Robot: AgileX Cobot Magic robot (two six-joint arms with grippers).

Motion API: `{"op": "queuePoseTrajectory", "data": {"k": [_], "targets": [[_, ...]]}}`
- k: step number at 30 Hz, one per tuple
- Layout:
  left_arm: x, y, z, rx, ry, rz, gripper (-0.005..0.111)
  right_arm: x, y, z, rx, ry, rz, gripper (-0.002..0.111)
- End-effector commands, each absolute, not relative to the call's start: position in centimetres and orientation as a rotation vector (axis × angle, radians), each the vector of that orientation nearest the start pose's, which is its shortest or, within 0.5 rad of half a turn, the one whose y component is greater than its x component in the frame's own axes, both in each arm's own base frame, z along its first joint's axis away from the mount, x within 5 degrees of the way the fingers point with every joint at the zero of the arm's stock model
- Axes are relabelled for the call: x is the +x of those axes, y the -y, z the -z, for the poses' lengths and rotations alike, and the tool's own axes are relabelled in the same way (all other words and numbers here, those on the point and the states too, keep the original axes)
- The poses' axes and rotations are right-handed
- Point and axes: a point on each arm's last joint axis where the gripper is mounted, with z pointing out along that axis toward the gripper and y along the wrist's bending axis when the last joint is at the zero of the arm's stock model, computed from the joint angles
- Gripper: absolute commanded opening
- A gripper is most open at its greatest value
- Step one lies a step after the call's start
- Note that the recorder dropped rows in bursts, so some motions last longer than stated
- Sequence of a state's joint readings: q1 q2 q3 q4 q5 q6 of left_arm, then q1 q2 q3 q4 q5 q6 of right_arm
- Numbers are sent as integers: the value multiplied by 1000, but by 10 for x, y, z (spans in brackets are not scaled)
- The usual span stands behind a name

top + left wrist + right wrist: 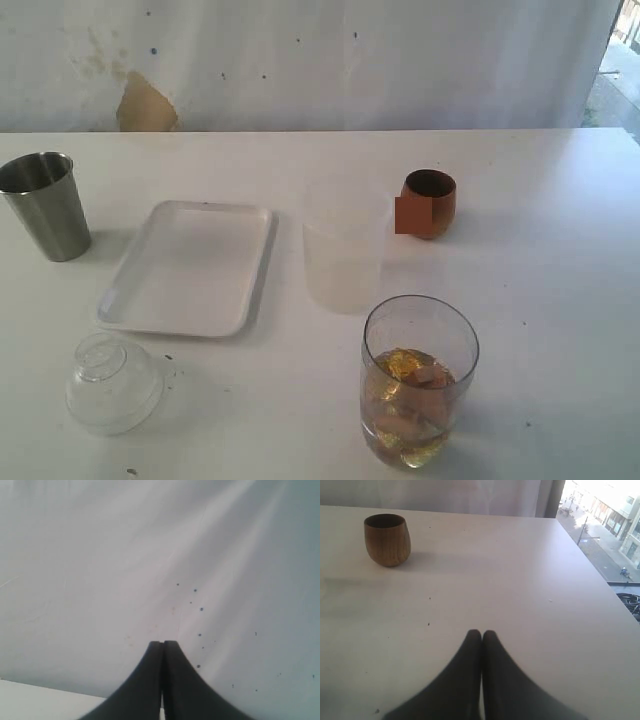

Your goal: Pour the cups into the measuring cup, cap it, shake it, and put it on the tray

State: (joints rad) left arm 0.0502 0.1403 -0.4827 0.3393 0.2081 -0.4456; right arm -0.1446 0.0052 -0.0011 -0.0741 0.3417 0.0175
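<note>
The brushed-steel tumbler (45,205) stands upright at the far left of the table. The reddish-brown wooden cup (429,203) stands right of centre and also shows in the right wrist view as the wooden cup (386,539). At the front stands the clear measuring cup (419,380), with golden and brown pieces at its bottom. The white tray (190,268) lies flat between the tumbler and the centre. My left gripper (163,642) is shut on nothing and faces a white cloth. My right gripper (482,632) is shut on nothing, well short of the wooden cup. Neither gripper shows in the exterior view.
A frosted translucent plastic cup (343,255) stands between the tray and the wooden cup. A clear domed top (113,382) lies at the front left. The table's right edge (600,575) drops off beside a window. A white cloth wall (320,60) backs the table.
</note>
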Motion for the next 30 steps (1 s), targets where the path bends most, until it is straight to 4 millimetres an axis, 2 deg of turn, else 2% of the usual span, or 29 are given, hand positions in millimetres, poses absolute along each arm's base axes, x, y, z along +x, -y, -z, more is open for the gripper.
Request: {"op": "queuePoseTrajectory", "data": {"k": [1, 30], "targets": [[27, -7, -344, -169, -1291, 43, 0, 53, 10, -183, 100, -1822, 159, 0], [25, -7, -342, -179, -1298, 46, 0, 53, 10, -183, 100, -1822, 159, 0]]}}
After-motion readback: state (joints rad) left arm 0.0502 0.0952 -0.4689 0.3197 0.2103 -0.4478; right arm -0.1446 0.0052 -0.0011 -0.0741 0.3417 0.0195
